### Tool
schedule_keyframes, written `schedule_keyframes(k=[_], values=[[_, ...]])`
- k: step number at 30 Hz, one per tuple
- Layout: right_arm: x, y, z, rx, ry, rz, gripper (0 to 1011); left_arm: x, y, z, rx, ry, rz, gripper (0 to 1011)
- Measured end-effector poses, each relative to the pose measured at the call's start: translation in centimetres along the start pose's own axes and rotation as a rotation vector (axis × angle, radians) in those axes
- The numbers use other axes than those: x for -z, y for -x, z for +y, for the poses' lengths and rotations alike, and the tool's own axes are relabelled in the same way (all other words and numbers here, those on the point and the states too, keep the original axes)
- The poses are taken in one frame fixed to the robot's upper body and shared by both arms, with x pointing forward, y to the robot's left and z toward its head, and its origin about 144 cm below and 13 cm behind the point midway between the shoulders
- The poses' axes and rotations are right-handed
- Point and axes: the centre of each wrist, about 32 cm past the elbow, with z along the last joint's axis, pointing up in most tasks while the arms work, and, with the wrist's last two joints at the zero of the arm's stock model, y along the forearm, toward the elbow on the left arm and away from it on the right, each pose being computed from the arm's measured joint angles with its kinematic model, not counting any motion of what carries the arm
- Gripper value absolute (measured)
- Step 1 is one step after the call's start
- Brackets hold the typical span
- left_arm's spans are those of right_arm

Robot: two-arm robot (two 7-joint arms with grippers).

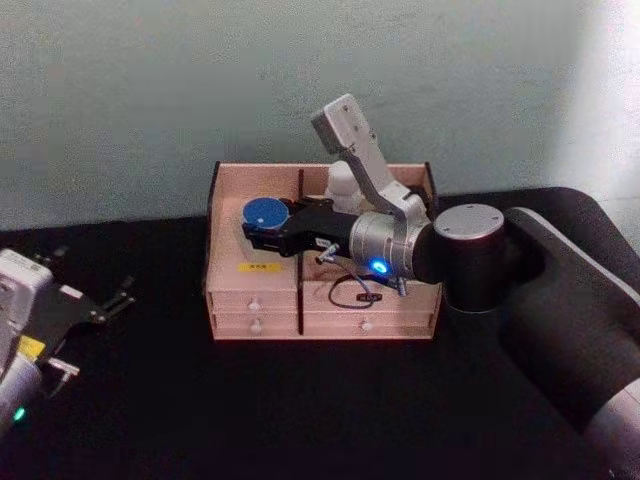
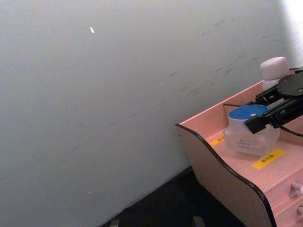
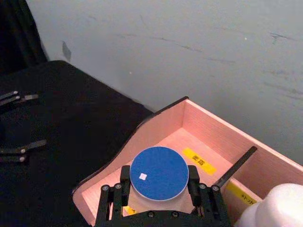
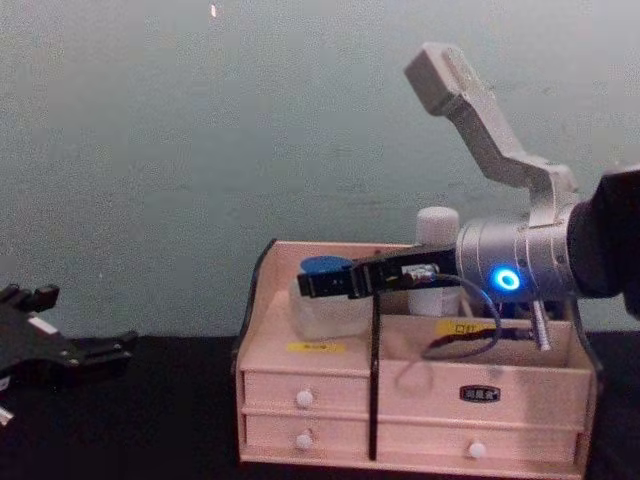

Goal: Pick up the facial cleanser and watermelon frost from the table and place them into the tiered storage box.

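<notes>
Blue-lidded watermelon frost (image 3: 159, 174) between right end effector (image 3: 158, 189) fingers (boxed).

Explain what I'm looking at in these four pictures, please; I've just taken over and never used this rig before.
It is a two-armed robot at a black table. One picture comes from its head, one from its chest, and one from each wrist. The right hand reaches over the tiered storage box and grips the watermelon frost, the jar with the blue lid, in the box's left compartment. In the left wrist picture the jar seems to rest on the compartment floor. The facial cleanser, a white bottle, already stands in the right compartment. The left hand waits open above the table's left side, holding nothing.
</notes>
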Motion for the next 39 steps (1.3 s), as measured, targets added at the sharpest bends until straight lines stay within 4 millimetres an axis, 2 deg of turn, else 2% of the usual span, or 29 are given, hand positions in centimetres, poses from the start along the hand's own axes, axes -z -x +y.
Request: schedule_keyframes(k=[21, 32, 39], values=[[0.03, -0.15, 0.16, 0.001, 0.005, 0.012, 713, 0.0, 0.0, 0.0, 0.0, 0.0, 0.0, 1001], [0.05, -0.12, 0.15, 0.0, 0.005, 0.011, 986, 0.0, 0.0, 0.0, 0.0, 0.0, 0.0, 1001], [0.06, 0.01, -0.04, -0.002, -0.006, 0.004, 1003, 0.0, 0.0, 0.0, 0.0, 0.0, 0.0, 1001]])
